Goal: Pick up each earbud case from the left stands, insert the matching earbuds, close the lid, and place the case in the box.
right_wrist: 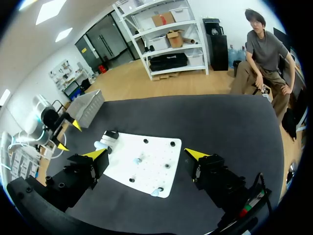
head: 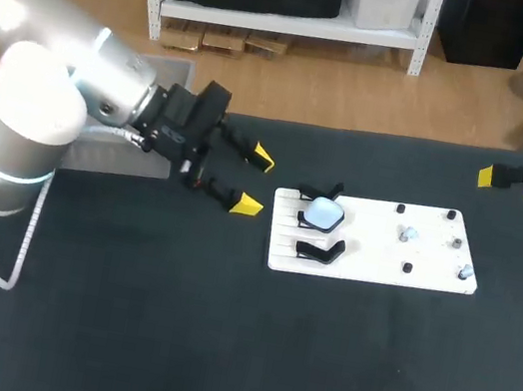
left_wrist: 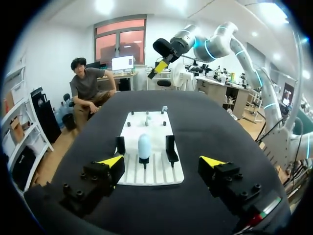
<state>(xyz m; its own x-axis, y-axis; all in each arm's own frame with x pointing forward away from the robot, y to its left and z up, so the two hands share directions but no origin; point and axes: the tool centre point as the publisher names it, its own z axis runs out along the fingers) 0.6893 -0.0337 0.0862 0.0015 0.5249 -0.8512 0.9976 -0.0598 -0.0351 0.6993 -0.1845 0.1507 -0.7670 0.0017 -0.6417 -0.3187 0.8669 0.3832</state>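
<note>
White board (head: pixel 375 241) held the pale case (head: pixel 322 212) in a stand (head: pixel 309 223) at its left end, near the left gripper (head: pixel 255 181), fingers spread; the right gripper (right_wrist: pixel 146 154), also spread, hung well apart. I judged the left gripper should straddle the case squarely before pinching; no writing was legible.
</note>
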